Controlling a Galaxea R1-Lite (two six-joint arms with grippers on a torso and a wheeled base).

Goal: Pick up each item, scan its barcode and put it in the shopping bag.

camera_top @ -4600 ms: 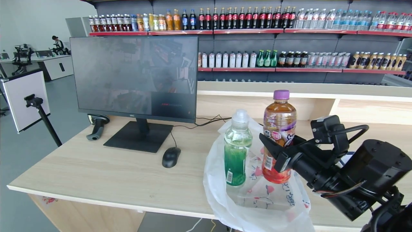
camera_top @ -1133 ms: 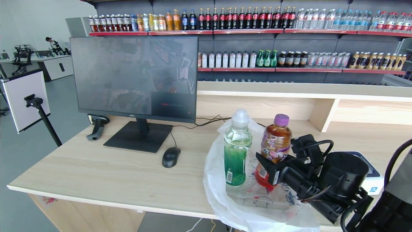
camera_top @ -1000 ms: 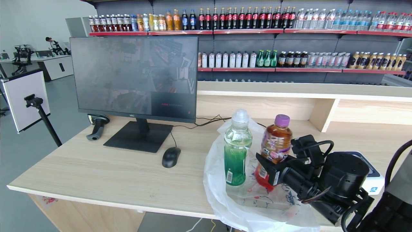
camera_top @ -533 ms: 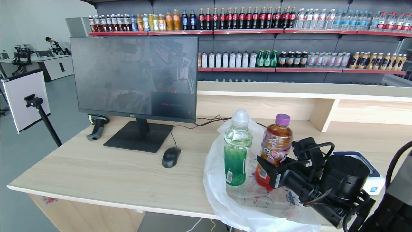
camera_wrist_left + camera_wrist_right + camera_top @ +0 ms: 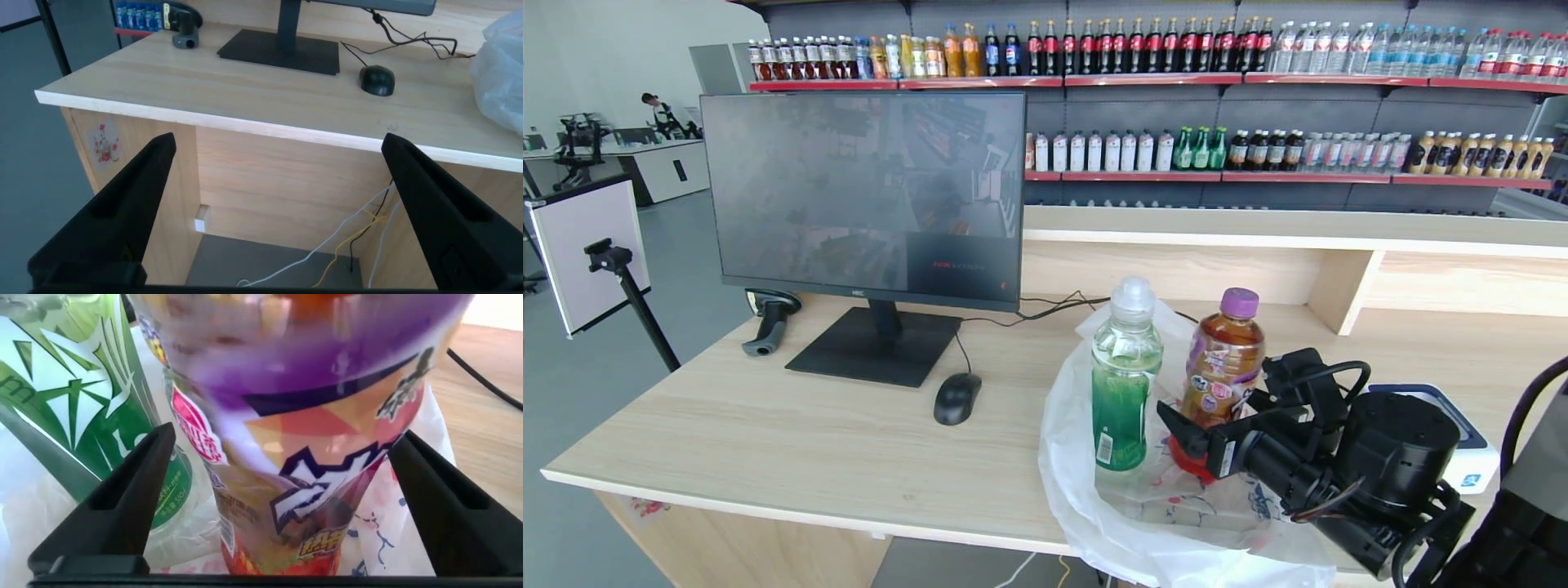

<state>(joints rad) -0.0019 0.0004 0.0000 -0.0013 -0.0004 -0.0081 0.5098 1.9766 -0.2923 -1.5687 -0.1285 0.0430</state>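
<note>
**Desk:** Two bottles in the bag already?

**Me:** Two, yes. The green bottle (image 5: 1125, 384) and the tea bottle (image 5: 1223, 363) both stand inside the slumped shopping bag (image 5: 1176, 514). The bag lies at the worktop's (image 5: 809, 441) near edge, towards its right end, and spills over that edge.

**Desk:** And your grip?

**Me:** I've let go. The right gripper (image 5: 1205, 408) is spread, with its fingers (image 5: 122, 506) on either side of the tea bottle's lower body and not clamping it. The left gripper (image 5: 278, 147) hangs in front of the worktop's near edge, also spread and empty.

**Desk:** How does that bottle handle?

**Me:** I'd say heavy for its size, since it looks nearly full. The plastic should be stiff enough to squeeze, but the label wrap is glossy and probably slick. If I had to take it again, I'd go for the mid-body, below the shoulder. The neck is no good (too narrow, and it would swing). It stands on thin crumpled film, so it could easily topple.

**Desk:** What's changed?

**Me:** A few seconds ago I held it well above the bag. A second ago it was down but leaning. Now it still leans, and in the last half-second the fingers have parted.
</note>
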